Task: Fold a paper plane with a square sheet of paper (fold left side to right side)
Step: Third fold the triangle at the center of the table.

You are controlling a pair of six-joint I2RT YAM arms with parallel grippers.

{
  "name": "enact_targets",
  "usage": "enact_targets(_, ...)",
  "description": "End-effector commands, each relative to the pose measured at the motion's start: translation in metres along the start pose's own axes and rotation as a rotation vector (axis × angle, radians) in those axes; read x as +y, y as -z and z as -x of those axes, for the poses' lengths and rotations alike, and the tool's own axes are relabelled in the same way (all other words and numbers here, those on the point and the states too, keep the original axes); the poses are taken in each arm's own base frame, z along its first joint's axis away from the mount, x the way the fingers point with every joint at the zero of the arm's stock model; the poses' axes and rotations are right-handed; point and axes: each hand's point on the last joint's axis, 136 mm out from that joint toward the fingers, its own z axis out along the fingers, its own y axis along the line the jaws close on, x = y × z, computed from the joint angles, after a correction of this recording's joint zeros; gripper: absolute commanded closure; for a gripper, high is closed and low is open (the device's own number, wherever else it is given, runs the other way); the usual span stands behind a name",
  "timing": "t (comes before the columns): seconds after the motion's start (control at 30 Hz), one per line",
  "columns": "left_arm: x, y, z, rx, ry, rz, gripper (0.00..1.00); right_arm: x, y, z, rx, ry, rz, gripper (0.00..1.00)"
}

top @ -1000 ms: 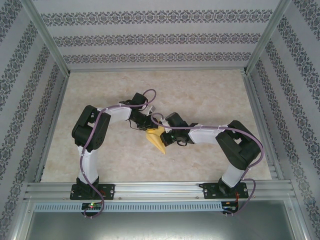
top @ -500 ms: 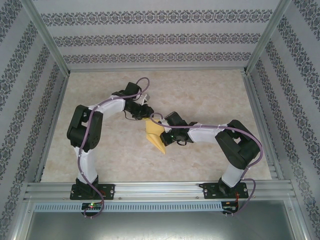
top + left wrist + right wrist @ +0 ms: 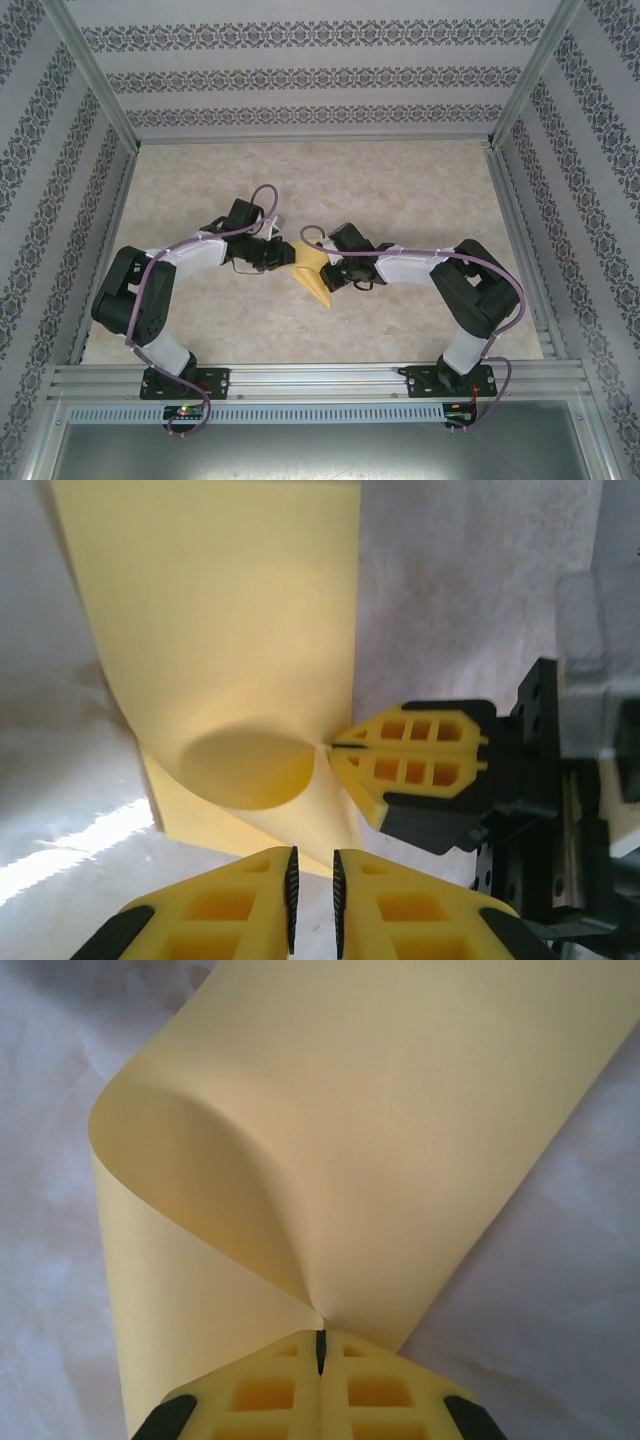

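Sheet of paper (image 3: 311,274) sits around the middle of the surface (image 3: 420,190), between the two claws. It is yellow-orange, plain, and shows a pointed outline in the top view, with its tip aimed at the near edge.

Right claw (image 3: 327,272) is clenched on the paper. In the right wrist view, the right claw (image 3: 320,1348) has its yellow fingers pressed together with the paper (image 3: 380,1140) pinched at the tips. From that pinch point the paper curls up and over in a soft roll, not a sharp crease. A lower layer runs down the left side toward the claw. The upper flap spreads away to the top right.

In the left wrist view, the right claw (image 3: 336,748) comes in from the right and grips the paper (image 3: 230,630) at its right edge. A rounded bulge in the paper sits just left of the pinch. The bottom layer lies flat on the pale surface.

Left claw (image 3: 286,251) is just beside the paper's left upper edge in the top view. In its own wrist view, the left claw (image 3: 312,880) is nearly closed, with a thin slit between the ribbed pads and nothing seen inside it. The paper's lower corner lies right by the tips; contact unclear.
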Motion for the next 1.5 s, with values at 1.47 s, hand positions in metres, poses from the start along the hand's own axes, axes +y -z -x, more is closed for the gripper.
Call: enact_targets(1.47, 0.021, -0.055, -0.034, 0.081, -0.002, 0.089, 0.8, -0.011, -0.009, -0.032, 0.132, 0.004, -0.039, 1.0)
